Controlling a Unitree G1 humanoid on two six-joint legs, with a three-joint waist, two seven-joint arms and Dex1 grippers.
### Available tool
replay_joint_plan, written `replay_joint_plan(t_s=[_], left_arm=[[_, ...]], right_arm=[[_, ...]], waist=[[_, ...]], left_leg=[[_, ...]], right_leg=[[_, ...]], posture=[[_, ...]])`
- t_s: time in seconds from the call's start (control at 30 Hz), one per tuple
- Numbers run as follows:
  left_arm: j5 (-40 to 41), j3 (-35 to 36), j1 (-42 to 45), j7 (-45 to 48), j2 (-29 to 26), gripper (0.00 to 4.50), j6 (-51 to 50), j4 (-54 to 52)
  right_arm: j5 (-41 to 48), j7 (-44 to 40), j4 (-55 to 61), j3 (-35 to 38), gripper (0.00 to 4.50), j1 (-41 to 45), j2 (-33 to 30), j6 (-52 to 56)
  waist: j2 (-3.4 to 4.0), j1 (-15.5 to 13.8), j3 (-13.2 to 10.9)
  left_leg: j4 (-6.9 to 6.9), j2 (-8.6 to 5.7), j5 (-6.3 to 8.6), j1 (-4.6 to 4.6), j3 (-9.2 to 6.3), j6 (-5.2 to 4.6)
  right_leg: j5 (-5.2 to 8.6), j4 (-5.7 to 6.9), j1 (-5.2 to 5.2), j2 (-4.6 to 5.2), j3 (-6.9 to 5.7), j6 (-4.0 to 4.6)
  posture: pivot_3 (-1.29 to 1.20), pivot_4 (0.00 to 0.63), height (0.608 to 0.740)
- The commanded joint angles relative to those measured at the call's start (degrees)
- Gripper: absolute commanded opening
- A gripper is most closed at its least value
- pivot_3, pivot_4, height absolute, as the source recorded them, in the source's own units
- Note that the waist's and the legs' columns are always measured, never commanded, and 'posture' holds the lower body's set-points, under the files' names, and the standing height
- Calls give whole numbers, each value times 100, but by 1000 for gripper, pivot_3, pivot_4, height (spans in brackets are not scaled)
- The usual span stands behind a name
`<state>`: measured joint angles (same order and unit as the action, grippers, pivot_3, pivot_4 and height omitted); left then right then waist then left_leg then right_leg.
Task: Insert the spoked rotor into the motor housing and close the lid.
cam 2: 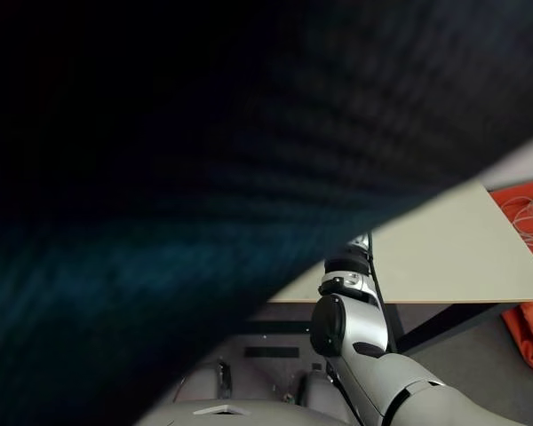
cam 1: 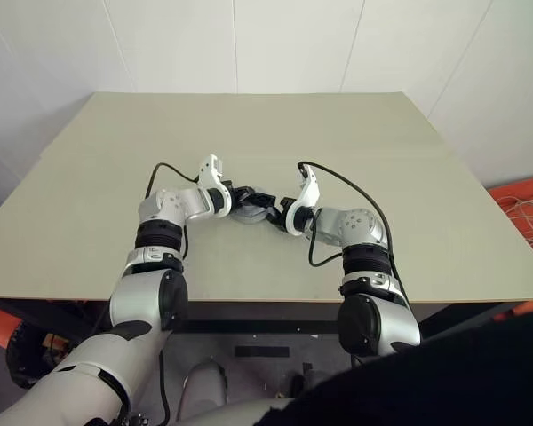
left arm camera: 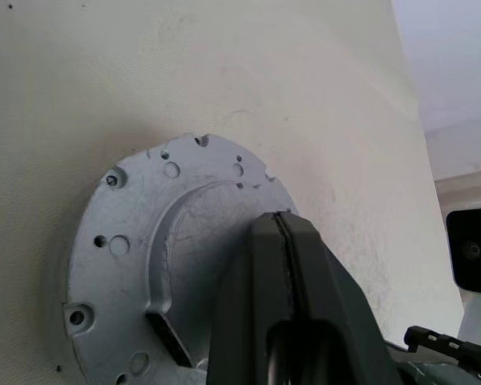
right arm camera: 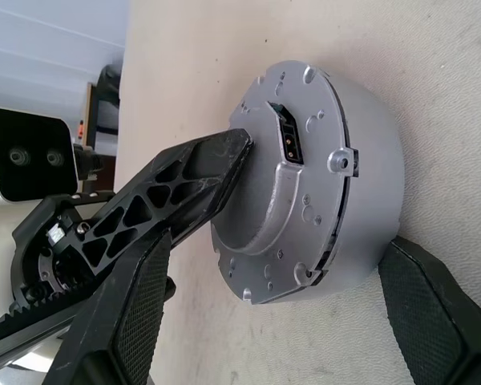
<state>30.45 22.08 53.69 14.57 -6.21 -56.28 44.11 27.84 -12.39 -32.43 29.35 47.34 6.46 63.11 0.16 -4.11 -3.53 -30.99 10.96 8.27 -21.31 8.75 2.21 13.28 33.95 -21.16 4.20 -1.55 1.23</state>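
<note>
Now my shut left pincer (right arm camera: 224, 164) presses the lid (right arm camera: 293, 180) atop the motor housing (right arm camera: 369, 184) mid-tabletop (cam 1: 382, 142); right pincer (right arm camera: 289, 321) straddles it open. It could skid sideways.

I see even, soft daylight on the tabletop (cam 1: 382, 177); a dark blurred cloth (cam 2: 204, 177) smothers my right eye.

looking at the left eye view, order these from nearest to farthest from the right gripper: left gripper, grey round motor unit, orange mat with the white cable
Measured from the right gripper:
1. grey round motor unit: mid-table, between its open jaws.
2. left gripper: just past the unit, against its other side, jaws shut.
3. orange mat: off the table, on the floor at the far right, well away.
</note>
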Motion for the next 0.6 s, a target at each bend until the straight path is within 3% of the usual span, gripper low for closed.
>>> replay_joint_plan(t_s=[0.03, 0.6], left_arm=[[-75, -44, -95, -47, -64, 0, -32, 132], [-47, -65, -144, -87, 9, 0, -71, 48]], right_arm=[[333, -170, -17, -224, 4489, 279, 266, -54], [681, 90, -263, -49, 4489, 552, 440, -874]], waist=[[0, -2, 0], [0, -12, 0]], left_leg=[[0, 0, 0, 0, 0, 0], [0, -1, 1, -8, 0, -2]], right_leg=[[0, 0, 0, 0, 0, 0], [0, -1, -6, 0, 0, 0]], posture=[[0, 0, 740], [0, 0, 740]])
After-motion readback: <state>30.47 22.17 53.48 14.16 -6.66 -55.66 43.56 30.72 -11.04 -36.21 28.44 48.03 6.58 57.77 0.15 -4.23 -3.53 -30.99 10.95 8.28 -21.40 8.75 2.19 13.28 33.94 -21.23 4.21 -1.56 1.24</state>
